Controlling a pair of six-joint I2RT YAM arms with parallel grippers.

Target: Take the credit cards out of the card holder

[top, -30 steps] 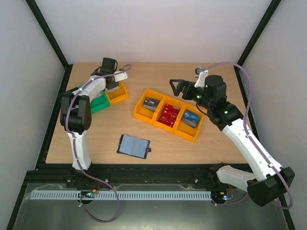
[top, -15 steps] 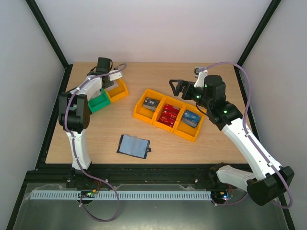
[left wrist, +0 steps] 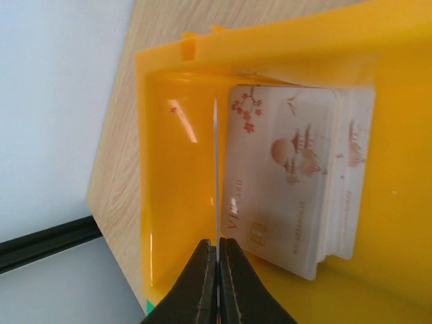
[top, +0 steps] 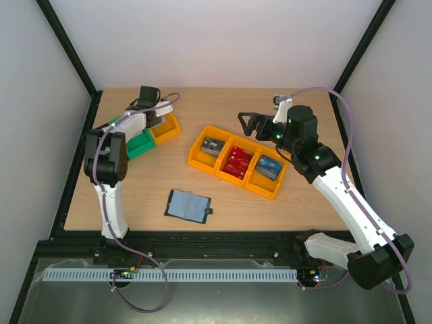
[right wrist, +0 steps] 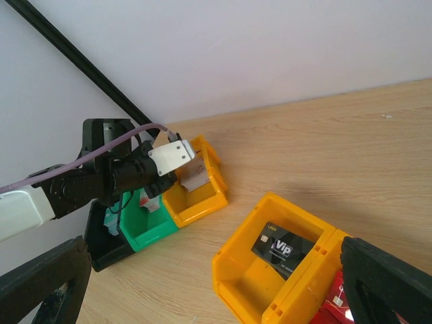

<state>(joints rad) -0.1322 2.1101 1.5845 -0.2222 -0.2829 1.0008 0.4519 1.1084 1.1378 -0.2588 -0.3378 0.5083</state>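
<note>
The dark navy card holder (top: 188, 206) lies open on the table near the front, its pale inner pockets up. My left gripper (top: 156, 119) is over the small orange bin (top: 166, 129). In the left wrist view the gripper (left wrist: 217, 251) is shut on a thin card (left wrist: 216, 169) seen edge-on, inside the bin beside a stack of white cards with reddish print (left wrist: 290, 182). My right gripper (top: 247, 122) is open and empty, above the orange tray's far edge. The tray (top: 196, 156) holds a dark grey card (top: 213, 146), a red card (top: 237, 160) and a blue card (top: 268, 167).
A green bin (top: 140, 144) and a black bin (right wrist: 108, 244) stand left of the small orange bin (right wrist: 202, 202), at the back left. The dark grey card (right wrist: 287, 248) shows in the tray's left compartment. Black frame posts edge the table.
My left wrist has shifted slightly over the small bins, back-left and then a little to the right. The right arm, card holder and tray have not moved.
</note>
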